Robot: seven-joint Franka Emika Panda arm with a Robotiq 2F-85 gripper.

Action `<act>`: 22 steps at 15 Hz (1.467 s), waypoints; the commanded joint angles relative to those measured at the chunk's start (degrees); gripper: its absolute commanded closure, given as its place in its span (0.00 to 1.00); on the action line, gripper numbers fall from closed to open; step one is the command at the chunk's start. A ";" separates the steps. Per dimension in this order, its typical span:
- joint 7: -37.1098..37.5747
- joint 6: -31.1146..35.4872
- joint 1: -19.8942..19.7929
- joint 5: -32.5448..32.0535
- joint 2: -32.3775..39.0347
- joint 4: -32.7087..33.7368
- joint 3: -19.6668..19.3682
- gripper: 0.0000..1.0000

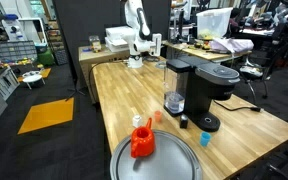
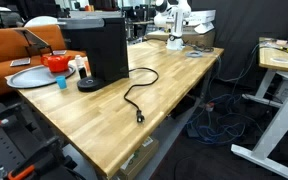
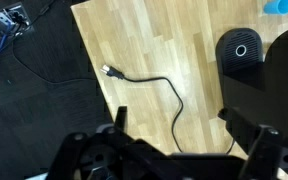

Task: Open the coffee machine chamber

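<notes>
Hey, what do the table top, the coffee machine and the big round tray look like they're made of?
Table: wood, likely butcher block, with pale glued strips, visible grain and a smooth satin finish.
Coffee machine: looks like black plastic, mostly matte, with a slight sheen on top.
Tray: probably metal, dull grey with a soft shine near the rim. Grey plastic can't be ruled out.

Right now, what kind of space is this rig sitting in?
Most likely a robotics lab or workshop, not a home kitchen. The robot arm sits at the far end of a long wooden workbench, shelves of small parts bins stand nearby, and loose cables pile on the floor by a desk.
</notes>
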 commanded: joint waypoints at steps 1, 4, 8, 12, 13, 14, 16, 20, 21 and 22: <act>-0.23 -0.13 -0.75 0.26 0.08 0.11 0.64 0.00; -0.23 -0.13 -0.76 0.26 0.07 0.11 0.61 0.00; -0.23 -0.13 -0.76 0.26 0.07 0.11 0.61 0.00; -1.07 -0.17 -0.79 -1.19 -1.95 -0.84 1.15 0.00; -1.40 0.09 -0.80 -1.58 -2.67 -1.21 1.27 0.00; -2.38 0.46 -0.75 -2.11 -3.87 -1.91 1.32 0.00; -4.94 0.13 -0.56 -3.19 -6.18 -3.06 1.24 0.00; -11.32 -2.40 0.00 -5.89 -13.36 -7.65 1.29 0.00; -12.57 -2.65 0.25 -6.37 -15.05 -9.04 1.33 0.00; -13.02 -2.30 0.48 -6.68 -16.75 -10.79 1.53 0.00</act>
